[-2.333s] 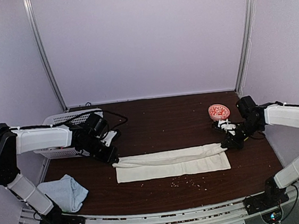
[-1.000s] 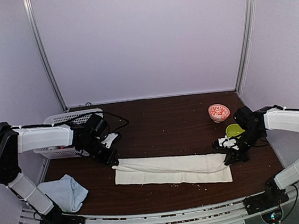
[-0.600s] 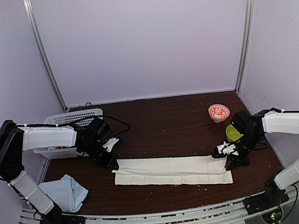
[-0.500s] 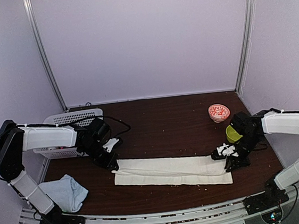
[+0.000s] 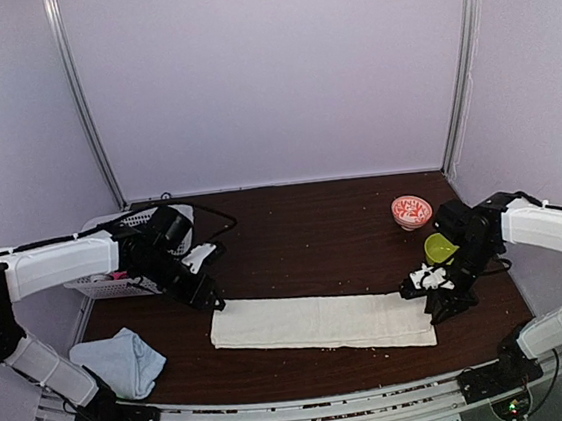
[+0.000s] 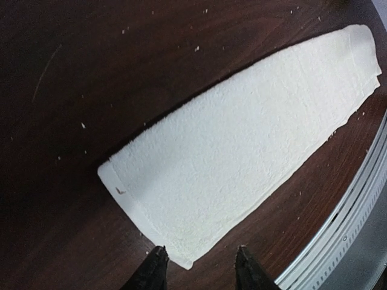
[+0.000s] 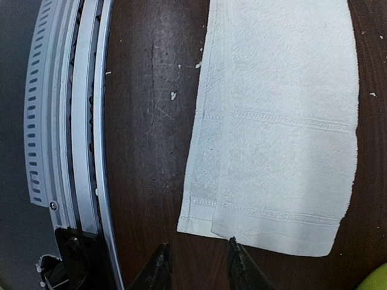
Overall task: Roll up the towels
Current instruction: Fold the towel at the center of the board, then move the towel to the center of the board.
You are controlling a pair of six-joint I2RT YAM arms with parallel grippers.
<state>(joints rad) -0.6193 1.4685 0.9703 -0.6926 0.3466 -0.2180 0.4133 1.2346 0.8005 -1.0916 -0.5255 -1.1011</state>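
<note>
Two sets of jaws stand parted with nothing between them: the left jaws hover just off the left end of the cream-white towel (image 5: 321, 322), and the right jaws just off its right end. The towel lies flat and stretched out as a long narrow strip across the near middle of the counter (image 5: 304, 233), its right end a little nearer than its left. The pale blue towel (image 5: 124, 361) sits crumpled in a soft heap at the near left corner, well apart from it.

The right wrist view shows the cream towel folded lengthwise, one layer peeking out beside the other, with a woven band across it close to the hem. The left wrist view shows the other end as one plain terry surface with a stitched hem. The top view takes in a white perforated basket (image 5: 112, 225) at the far left, a red-and-white bowl (image 5: 411, 210) at the far right and a lime-green dish (image 5: 439, 247) just nearer.

The counter is dark brown wood, scattered with pale crumbs, with a slotted metal rail (image 7: 66, 121) along its near edge. Pale lilac walls close it in.
</note>
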